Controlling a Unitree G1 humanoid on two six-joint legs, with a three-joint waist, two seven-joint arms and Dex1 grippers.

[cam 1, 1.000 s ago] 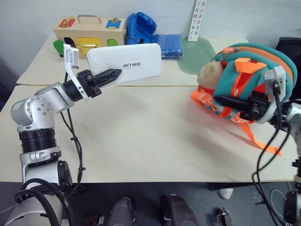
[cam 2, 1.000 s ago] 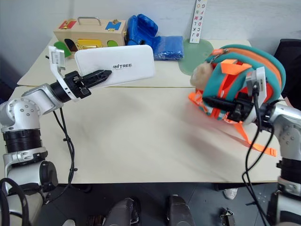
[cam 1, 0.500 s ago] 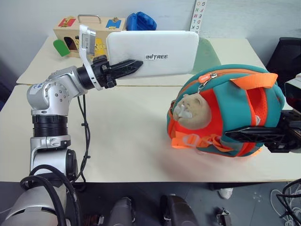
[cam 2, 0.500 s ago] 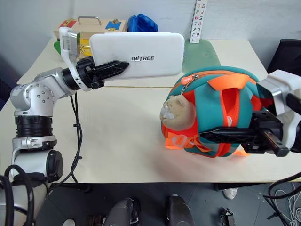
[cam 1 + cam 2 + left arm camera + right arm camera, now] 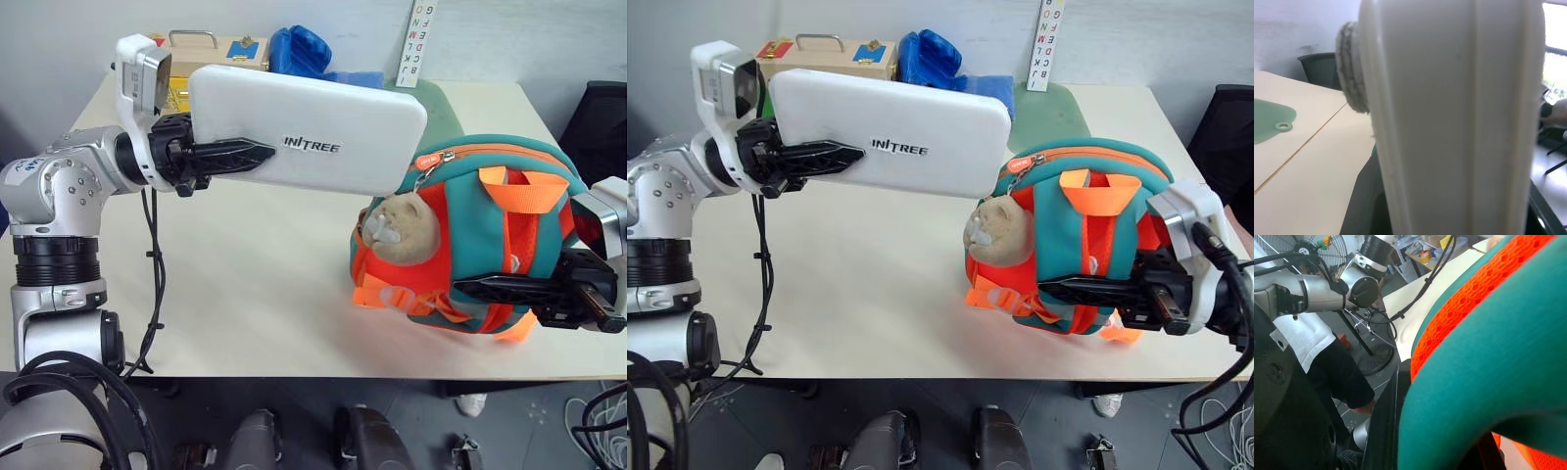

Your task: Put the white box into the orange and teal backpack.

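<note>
- At the near right edge of the table (image 5: 245, 323), the backpack (image 5: 460, 250) is stood upright, its plush animal (image 5: 397, 227) facing left, and is held by the right gripper (image 5: 480, 290), whose two fingers are set well apart around a thick teal padded part of the backpack.
- Above the table's middle, the box (image 5: 309, 127) is carried clear of the surface by the left gripper (image 5: 240, 155), its fingers clamped partway open across the box's left end; the box's right end sits just beside the backpack's top zipper.
- For the step in hand, judged to be lining up for insertion, the backpack is best kept steady and upright while the box's right end is tipped down toward the zipper line and fed in narrow end first.
- A slow feed is advised, since the smooth plastic could slide in a grip taken at one end only.
- Whether the zipper is open wide enough cannot be made out; only its pull (image 5: 428, 160) and seam are seen, and the mouth is partly covered by the box.
- At the far edge, a wooden box (image 5: 211, 51) and a blue glove (image 5: 299, 49) are partly cut off behind the box.
</note>
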